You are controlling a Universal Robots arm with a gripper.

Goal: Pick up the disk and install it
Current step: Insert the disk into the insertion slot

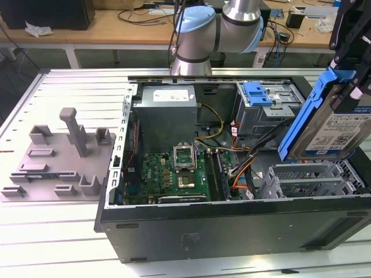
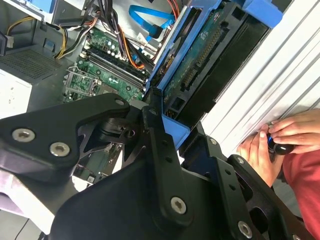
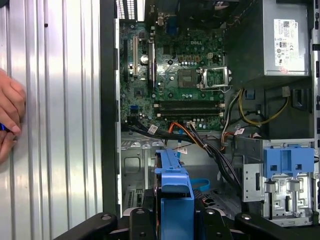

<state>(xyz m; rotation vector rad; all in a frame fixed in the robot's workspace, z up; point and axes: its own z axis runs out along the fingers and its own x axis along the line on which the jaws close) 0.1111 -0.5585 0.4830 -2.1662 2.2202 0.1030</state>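
Since the gripper (image 3: 175,222) is clamped on the disk (image 1: 333,124), which hangs tilted above the open case (image 1: 232,226), we judge the pickup done and the install left: the drive cage (image 1: 307,179) inside the case looks empty. Loose cables (image 1: 255,147) inside the case run beside that cage and could snag; a person's hand (image 3: 9,117) rests on the table (image 3: 55,100) just outside the case.

The arm (image 1: 229,26) is a silver-grey tube with pale blue joint caps (image 1: 194,20). In the second wrist view its jaws are black angular links (image 2: 159,150) fastened with round silver screws (image 2: 177,204).
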